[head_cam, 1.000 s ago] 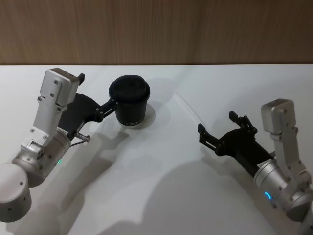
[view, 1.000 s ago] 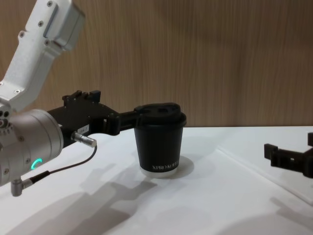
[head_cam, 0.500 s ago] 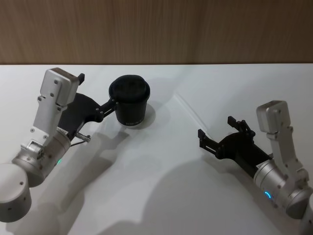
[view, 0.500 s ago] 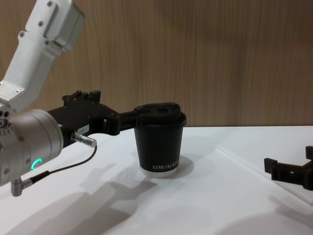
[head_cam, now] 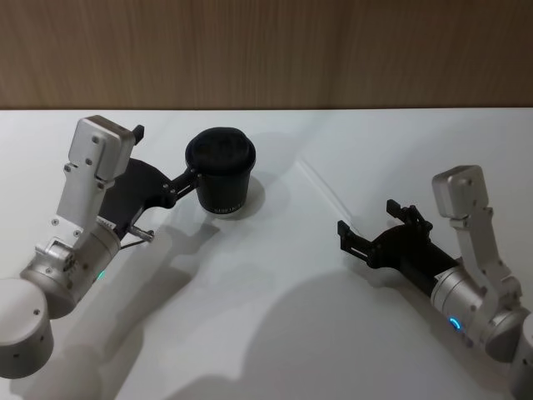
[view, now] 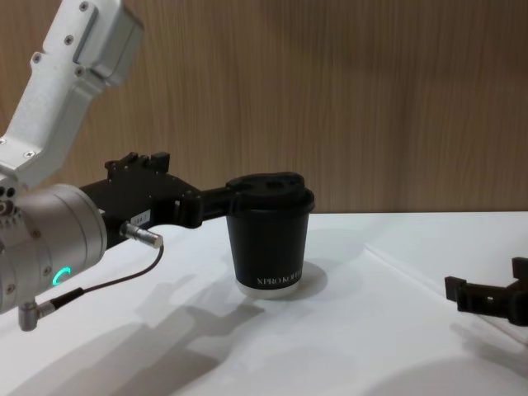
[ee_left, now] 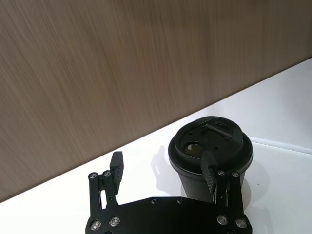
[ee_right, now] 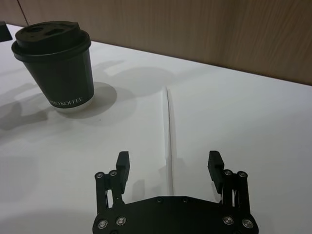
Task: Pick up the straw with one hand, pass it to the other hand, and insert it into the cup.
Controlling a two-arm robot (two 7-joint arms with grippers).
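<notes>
My right gripper (ee_right: 168,163), open, hovers over the thin straw (ee_right: 168,126); closing high could miss it. Left gripper (ee_left: 163,162) sits open beside the cup (ee_left: 214,144).

The white bench (head_cam: 266,333) carries a black lidded cup (head_cam: 221,177) standing upright toward its left side and a thin white straw (ee_right: 169,136) lying flat to the cup's right, apart from it.
</notes>
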